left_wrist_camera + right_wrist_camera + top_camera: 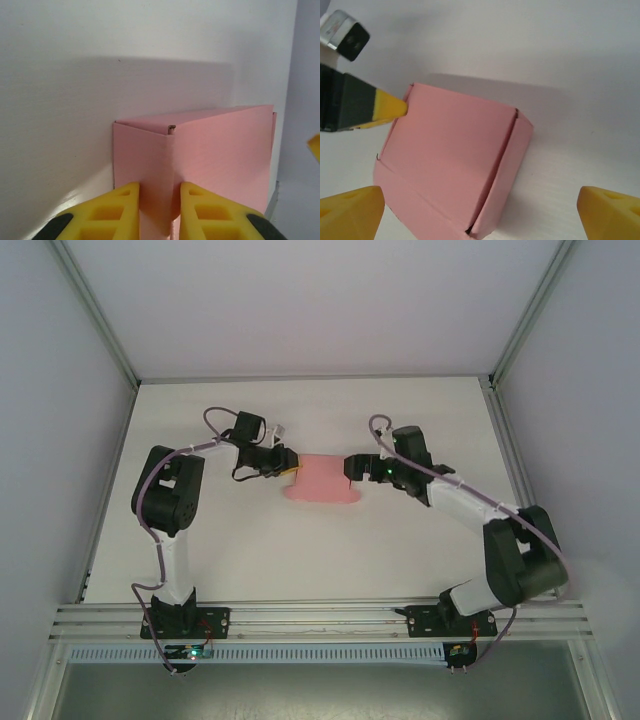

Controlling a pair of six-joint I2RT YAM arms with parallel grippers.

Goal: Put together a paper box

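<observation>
The paper box [322, 480] is sitting mid-frame in the top view, on the counter [300, 570]. The left hand [159, 212] is pinching its near corner, and the right hand [480, 202] is hovering spread. Probably best: the left is bracing firmly while the right is about to pinch the box's right side.

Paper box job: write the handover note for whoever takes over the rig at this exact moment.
Left gripper: shut on the paper box, pinching one upright corner edge.
Right gripper: open, fingers spread wide, with the box just ahead of them.
Box: on the table, mid-way between the two grippers.
Done: folded into a rectangular box shape.
Left: small gaps show at two corners. The flaps probably need pressing home before the left gripper lets go.
</observation>
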